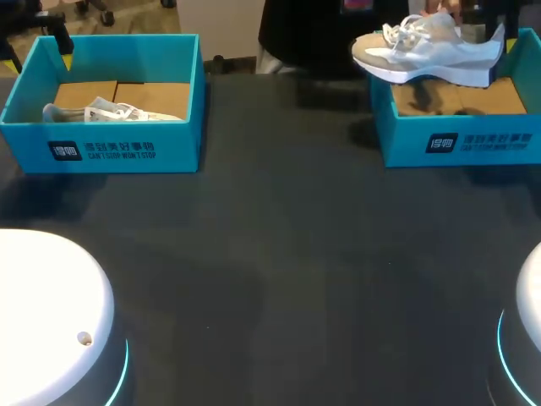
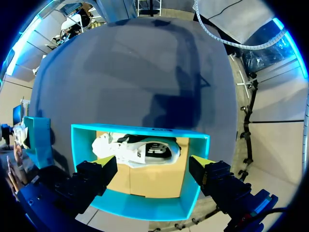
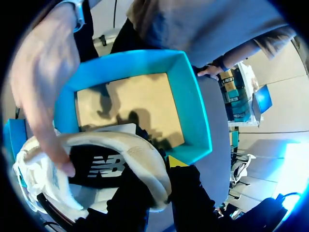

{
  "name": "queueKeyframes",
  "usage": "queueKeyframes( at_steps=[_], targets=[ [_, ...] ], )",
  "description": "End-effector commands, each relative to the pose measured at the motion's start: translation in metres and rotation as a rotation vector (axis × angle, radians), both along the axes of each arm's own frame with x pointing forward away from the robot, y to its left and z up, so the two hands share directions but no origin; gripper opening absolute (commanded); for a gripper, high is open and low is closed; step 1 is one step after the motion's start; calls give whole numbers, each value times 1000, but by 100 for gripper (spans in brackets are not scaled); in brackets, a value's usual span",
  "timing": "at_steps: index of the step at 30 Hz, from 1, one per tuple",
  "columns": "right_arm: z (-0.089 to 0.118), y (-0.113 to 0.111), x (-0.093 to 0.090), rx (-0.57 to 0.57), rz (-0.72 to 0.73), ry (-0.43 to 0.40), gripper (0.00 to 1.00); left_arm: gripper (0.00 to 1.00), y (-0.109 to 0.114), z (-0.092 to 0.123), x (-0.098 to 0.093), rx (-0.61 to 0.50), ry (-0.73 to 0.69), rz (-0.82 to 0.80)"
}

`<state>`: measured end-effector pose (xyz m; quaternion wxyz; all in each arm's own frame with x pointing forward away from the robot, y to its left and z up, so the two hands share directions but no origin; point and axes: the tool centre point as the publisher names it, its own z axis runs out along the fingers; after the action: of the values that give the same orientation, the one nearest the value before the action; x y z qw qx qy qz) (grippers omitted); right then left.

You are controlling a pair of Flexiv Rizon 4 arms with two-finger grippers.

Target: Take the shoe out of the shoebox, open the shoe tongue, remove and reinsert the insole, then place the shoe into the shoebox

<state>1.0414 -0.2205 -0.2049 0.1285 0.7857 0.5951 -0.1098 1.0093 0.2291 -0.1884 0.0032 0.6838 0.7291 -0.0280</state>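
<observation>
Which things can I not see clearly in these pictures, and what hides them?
Right gripper: in the head view the raised shoe covers much of it; its hold is unclear.
Shoe in the left shoebox: in the head view the front wall hides its lower part.
Person's hand: the head view's top edge cuts it off.

Right fingers [image 3: 176, 161] (largely) behind shoe [image 3: 101, 166]

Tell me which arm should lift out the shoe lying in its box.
Left. Its open fingers hang over the shoebox holding that shoe; the right gripper is at the other shoebox.
</observation>
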Motion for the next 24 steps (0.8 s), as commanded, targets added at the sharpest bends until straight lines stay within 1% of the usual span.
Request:
queueKeyframes(
  at_steps=[1,7,12,17,24],
  targets=[
    [4,6,-12,-17,16,-49,0,100,0,0,-1,2,-2,0],
    [4,16,-24,-11,17,-42,0,100,0,0,-1,2,-2,0],
    [9,25,-37,-26,16,-63,0,100,0,0,-1,2,-2,0],
    [12,33,-48,-38,28,-56,0,100,0,0,-1,2,-2,0],
    [24,49,-69,-62,44,-56,0,100,0,0,-1,2,-2,0]
  ],
)
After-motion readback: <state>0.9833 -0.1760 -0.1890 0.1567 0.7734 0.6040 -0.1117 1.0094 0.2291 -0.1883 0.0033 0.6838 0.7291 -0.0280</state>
